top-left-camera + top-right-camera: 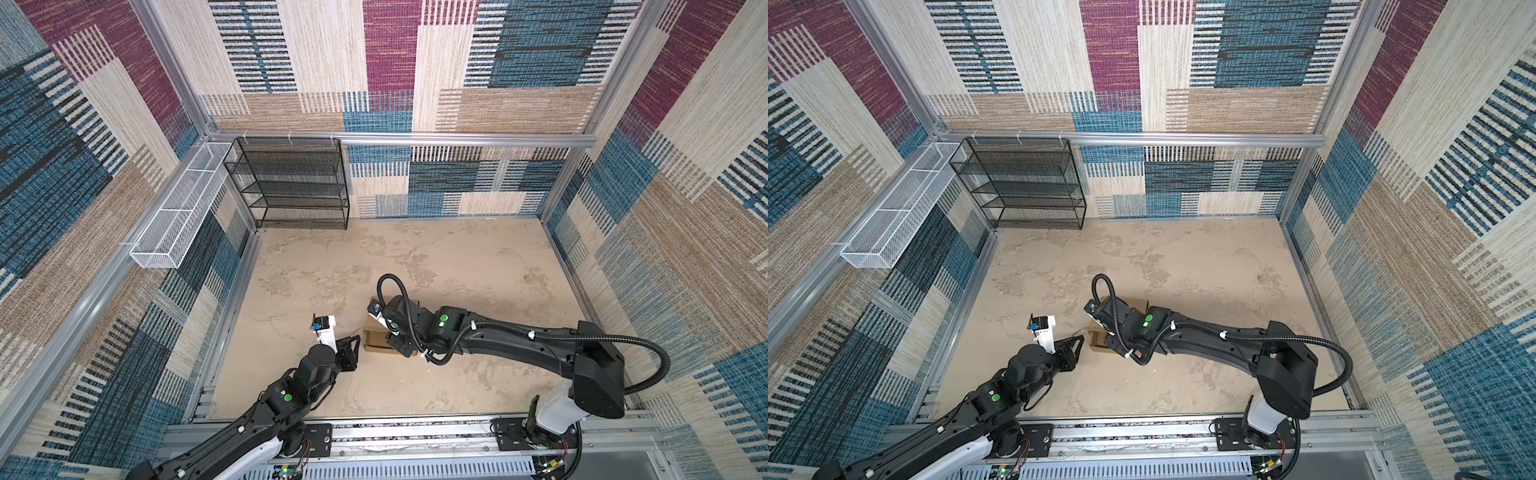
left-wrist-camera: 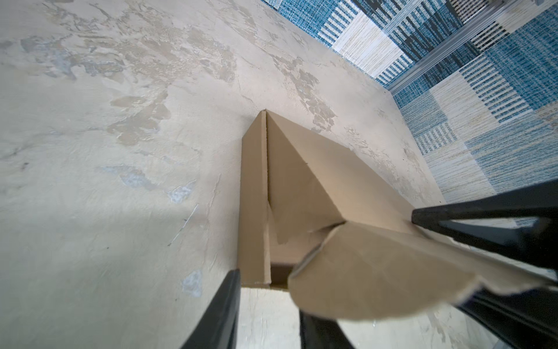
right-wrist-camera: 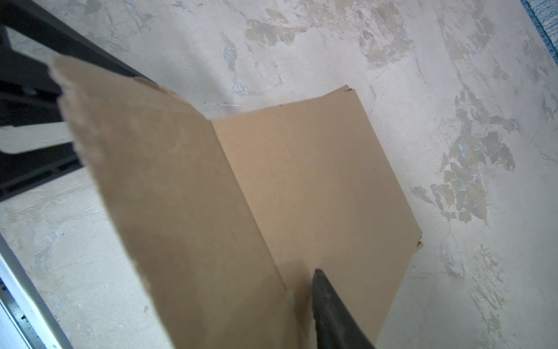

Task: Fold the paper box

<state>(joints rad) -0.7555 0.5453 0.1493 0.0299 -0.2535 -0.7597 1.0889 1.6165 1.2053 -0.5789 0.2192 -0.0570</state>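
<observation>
The plain brown corrugated cardboard box [image 1: 376, 340] lies on the mottled beige tabletop [image 1: 457, 266], front of centre; the black mesh shelf rack [image 1: 291, 183] stands at the back-left corner; the white wire basket [image 1: 178, 212] hangs on the wall left of it.

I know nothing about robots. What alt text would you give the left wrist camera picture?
A partly folded brown paper box lies on a mottled beige table, its rounded flap close in the foreground in front of one of the two black fingers of the open left gripper. A blue-and-cream patterned wall fills the corner behind.

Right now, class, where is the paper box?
In both top views the paper box lies on the table, partly under the right arm's wrist, just right of the left gripper.
</observation>
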